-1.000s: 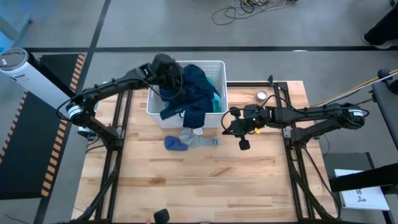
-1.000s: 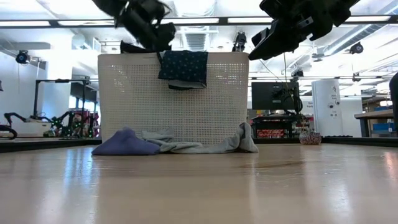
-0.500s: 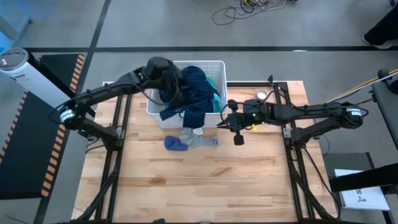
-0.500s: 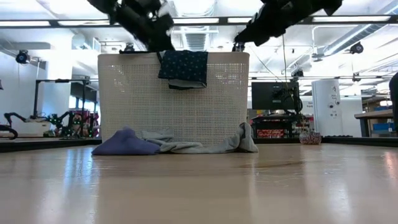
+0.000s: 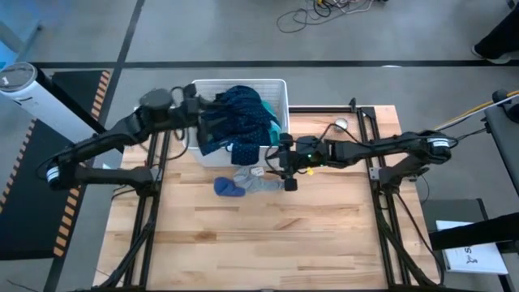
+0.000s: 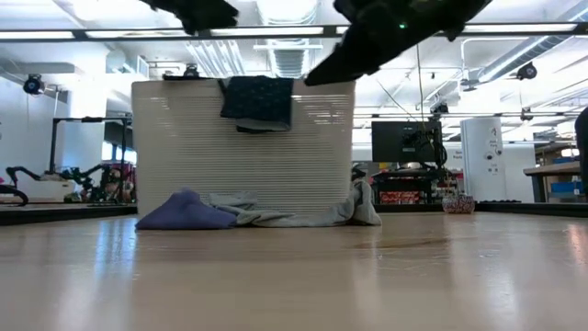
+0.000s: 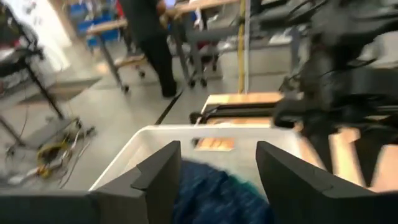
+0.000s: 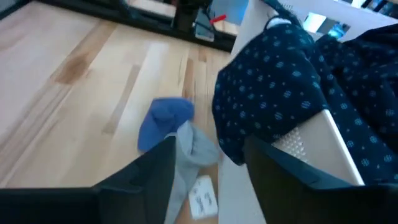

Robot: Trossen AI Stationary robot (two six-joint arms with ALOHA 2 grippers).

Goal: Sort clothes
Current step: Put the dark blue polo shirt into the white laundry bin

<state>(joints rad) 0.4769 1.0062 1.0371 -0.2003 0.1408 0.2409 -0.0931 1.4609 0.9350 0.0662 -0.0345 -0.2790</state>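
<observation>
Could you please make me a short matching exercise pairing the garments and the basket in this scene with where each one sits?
Things:
1. navy patterned garment
2. grey garment
3. blue-purple piece
4. white basket

Places:
A. standing on the table's far side
B. on the table, at the grey garment's left end
C. draped over the basket's front rim
D. flat on the table before the basket

Pairs: 1-C, 2-D, 3-B, 4-A

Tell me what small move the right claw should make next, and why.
Probably lower the right claw, open and empty, onto the grey garment. That piece lies on the table beside the blue-purple piece, in front of the white basket, almost beneath the claw.
</observation>
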